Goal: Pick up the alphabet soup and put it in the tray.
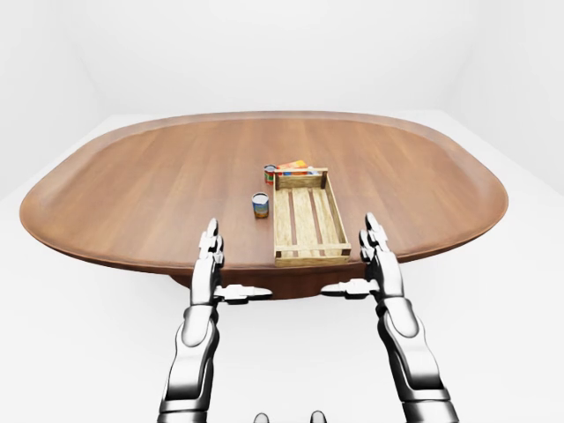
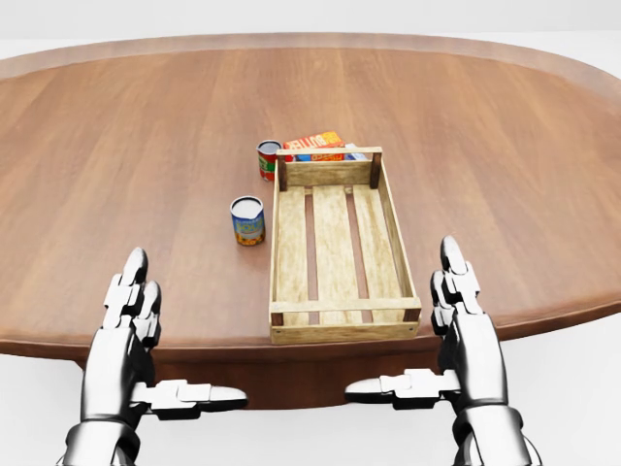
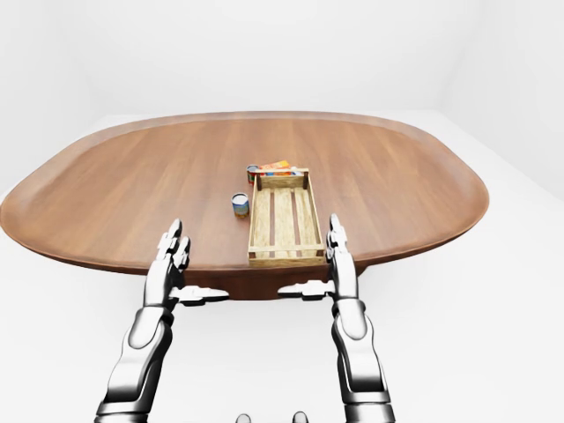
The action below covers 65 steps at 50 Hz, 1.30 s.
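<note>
The alphabet soup (image 2: pixel 247 220) is a small can with a blue and yellow-green label. It stands upright on the wooden table (image 2: pixel 136 146), just left of the slatted wooden tray (image 2: pixel 282 254), which holds nothing. My left hand (image 2: pixel 179 335) is open at the table's lower edge, below and left of the can and well apart from it. My right hand (image 2: pixel 412 330) is open by the tray's lower right corner. Both hands have straight fingers and thumbs pointing inward, holding nothing.
A red-labelled can (image 2: pixel 269 160) stands at the tray's upper left corner. An orange box (image 2: pixel 315 142) lies just above the tray's top end. The oval table sits in a plain white room.
</note>
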Tool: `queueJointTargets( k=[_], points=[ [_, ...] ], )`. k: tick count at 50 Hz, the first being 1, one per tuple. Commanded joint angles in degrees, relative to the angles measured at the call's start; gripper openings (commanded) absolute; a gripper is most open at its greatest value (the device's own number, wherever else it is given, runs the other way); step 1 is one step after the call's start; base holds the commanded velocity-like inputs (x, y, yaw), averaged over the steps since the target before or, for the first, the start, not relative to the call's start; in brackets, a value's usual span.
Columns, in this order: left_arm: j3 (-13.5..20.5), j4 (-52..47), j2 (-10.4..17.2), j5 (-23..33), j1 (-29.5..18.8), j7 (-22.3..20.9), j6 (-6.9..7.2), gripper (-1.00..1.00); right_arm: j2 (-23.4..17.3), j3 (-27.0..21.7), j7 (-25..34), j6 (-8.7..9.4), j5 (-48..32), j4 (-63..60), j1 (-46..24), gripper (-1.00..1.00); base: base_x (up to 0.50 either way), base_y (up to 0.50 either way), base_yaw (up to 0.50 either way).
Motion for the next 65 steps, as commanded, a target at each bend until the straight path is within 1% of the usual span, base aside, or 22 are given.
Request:
queueJointTargets(
  k=[1, 2, 3, 8, 9, 10, 11, 13, 19, 23, 31, 35, 40, 50, 60, 62, 65],
  points=[
    [1.82, -2.65, 0.8, -1.09, 0.51, -1.16, 0.96, 1.0, -1.26, -2.23, 1.08, 3.54, -0.72, -5.64, -0.03, 1.0, 0.0, 0.0, 0.0],
    [1.89, -3.06, 0.83, -0.99, 0.44, -1.01, 1.35, 1.0, -1.27, -2.23, 1.18, 3.54, -0.87, -5.88, -0.01, 1.0, 0.0, 0.0, 0.0],
    [2.32, -4.48, 0.87, -1.64, 0.45, -1.02, 2.19, 1.0, -1.32, -2.4, 1.13, 3.54, -1.02, -6.55, -0.14, 1.0, 0.0, 0.0, 0.0],
    [2.67, -5.78, 1.08, -1.45, 0.26, -0.74, 3.15, 1.0, -1.34, -2.63, 1.35, 3.54, -1.19, -7.69, -0.36, 1.0, 0.0, 0.0, 0.0],
    [2.67, -5.68, 1.06, -1.42, 0.32, -0.77, 2.95, 1.0, -1.36, -2.7, 1.37, 3.54, -1.2, -7.68, -0.46, 1.0, 0.0, 0.0, 0.0],
    [2.7, -6.14, 1.07, -1.39, 0.37, -0.72, 3.23, 1.0, -1.42, -2.78, 1.38, 3.54, -1.28, -7.86, -0.53, 1.0, 0.0, 0.0, 0.0],
    [2.82, -7.01, 1.1, -1.44, 0.39, -0.63, 3.94, 1.0, -1.54, -2.89, 1.42, 3.54, -1.45, -8.54, -0.45, 1.0, 0.0, 0.0, 0.0],
    [3.01, -8.15, 1.13, -1.72, 0.38, -0.65, 4.87, 1.0, -1.66, -3.25, 1.5, 3.54, -1.44, -9.44, -0.48, 1.0, 0.0, 0.0, 0.0],
    [3.42, -12.37, 1.3, -1.86, 0.21, -0.4, 4.93, 1.0, -2.35, -4.64, 1.83, 3.54, -1.83, -13.91, -0.88, 1.0, 0.0, 0.0, 0.0],
    [4.35, -15.0, 1.49, -2.61, 0.28, -0.57, 4.93, 1.0, -2.64, -5.63, 2.19, 3.54, -2.07, -17.13, -0.84, 1.0, 0.0, 0.0, 0.0],
    [5.78, -17.27, 1.78, -3.81, 0.04, -0.56, 4.93, 1.0, -2.86, -6.96, 2.25, 3.54, -2.44, -20.91, -0.98, 1.0, 0.0, 0.0, 0.0],
    [5.97, -18.45, 1.87, -3.79, -0.01, -0.38, 4.93, 1.0, -2.84, -7.37, 2.18, 3.54, -2.3, -22.69, -1.15, 1.0, 0.0, 0.0, 0.0],
    [6.11, -18.48, 1.87, -3.73, -0.17, -0.17, 4.93, 1.0, -2.8, -7.74, 1.95, 3.54, -1.53, -22.87, -1.42, 1.0, 0.0, -0.04, 0.0],
    [6.09, -19.03, 1.85, -3.84, -0.14, 0.02, 4.93, 1.0, -2.6, -7.11, 1.38, 3.54, -1.07, -21.85, -1.71, 1.0, 0.0, -0.5, 0.0],
    [6.11, -19.45, 1.72, -4.13, -0.28, 0.19, 4.93, 1.0, -2.79, -7.17, 1.22, 3.54, -0.85, -21.91, -2.18, 1.0, 0.0, 0.0, 0.0],
    [5.74, -19.69, 1.73, -3.8, -0.39, 0.34, 4.93, 1.0, -2.92, -6.35, 1.31, 3.54, -1.84, -21.7, -2.28, 1.0, 0.0, 0.0, 0.0],
    [5.89, -20.21, 1.77, -4.07, -0.24, 0.23, 4.93, 1.0, -2.87, -6.19, 1.39, 3.54, -2.41, -21.34, -2.43, 1.0, 0.41, -0.02, 0.0]
  ],
)
